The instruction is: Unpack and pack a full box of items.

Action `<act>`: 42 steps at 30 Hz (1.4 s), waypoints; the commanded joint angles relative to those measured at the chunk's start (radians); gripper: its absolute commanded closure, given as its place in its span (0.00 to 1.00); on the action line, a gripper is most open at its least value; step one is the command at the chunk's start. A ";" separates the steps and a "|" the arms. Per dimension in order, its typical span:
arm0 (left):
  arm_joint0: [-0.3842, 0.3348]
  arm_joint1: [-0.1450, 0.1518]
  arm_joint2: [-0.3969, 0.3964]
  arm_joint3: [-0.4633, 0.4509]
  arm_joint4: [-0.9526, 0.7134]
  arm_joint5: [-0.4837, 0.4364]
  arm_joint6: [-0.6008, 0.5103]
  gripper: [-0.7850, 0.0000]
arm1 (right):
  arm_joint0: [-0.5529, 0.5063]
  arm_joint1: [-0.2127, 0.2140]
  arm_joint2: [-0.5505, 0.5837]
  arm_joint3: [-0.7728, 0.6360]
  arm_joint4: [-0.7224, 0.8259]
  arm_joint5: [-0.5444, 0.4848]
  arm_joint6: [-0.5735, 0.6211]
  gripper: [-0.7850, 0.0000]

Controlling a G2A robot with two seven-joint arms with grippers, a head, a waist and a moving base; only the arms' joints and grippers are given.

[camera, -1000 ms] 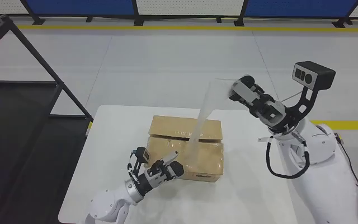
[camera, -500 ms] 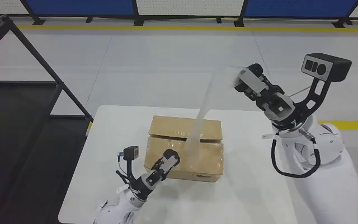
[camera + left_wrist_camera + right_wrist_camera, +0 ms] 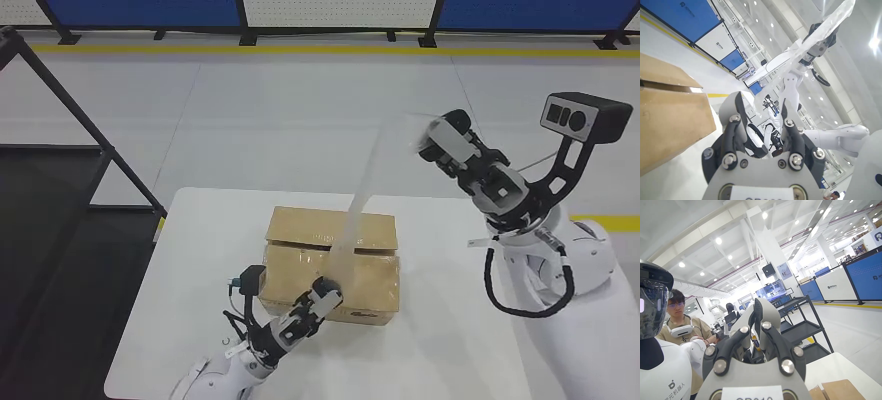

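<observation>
Fingers of the left gripper (image 3: pixel 761 108): standing spread, with an open gap showing between them and the lower end of the clear plastic strip hanging loose in it.
Fingers of the right gripper (image 3: pixel 755 308): pressing together, pinching the upper end of the clear plastic strip (image 3: pixel 365 190).
Left gripper place (image 3: pixel 322 290): sitting low at the lower centre of the top view, just beside the front face of the cardboard box (image 3: pixel 335 265). Whether it is touching the cardboard, I cannot tell.
Right gripper place (image 3: pixel 432 140): hanging high in the upper right of the top view, well above the table (image 3: pixel 190 270) and off past the box's far right corner.
Cardboard box: lying at the middle of the white table, its top flaps lying down with a dark slit showing along the seam. In the left wrist view its corner (image 3: pixel 668 113) is filling the left side of the frame.
Clear plastic strip: stretching in a slanted line from the left gripper's fingertips up to the right gripper. In the left wrist view it (image 3: pixel 829 24) is crossing the upper right of the frame.
</observation>
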 commanded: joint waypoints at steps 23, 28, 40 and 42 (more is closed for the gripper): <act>0.076 0.072 -0.302 -0.176 -0.111 0.156 -0.444 1.00 | -0.084 0.050 0.147 0.033 -0.092 0.418 0.248 1.00; 0.103 0.091 -0.397 -0.210 -0.152 0.167 -0.540 1.00 | -0.087 0.061 0.156 0.044 -0.125 0.529 0.303 1.00; 0.106 0.093 -0.409 -0.212 -0.150 0.172 -0.550 1.00 | -0.081 0.072 0.155 0.057 -0.141 0.652 0.390 1.00; 0.106 0.093 -0.409 -0.212 -0.150 0.172 -0.550 1.00 | -0.081 0.072 0.155 0.057 -0.141 0.652 0.390 1.00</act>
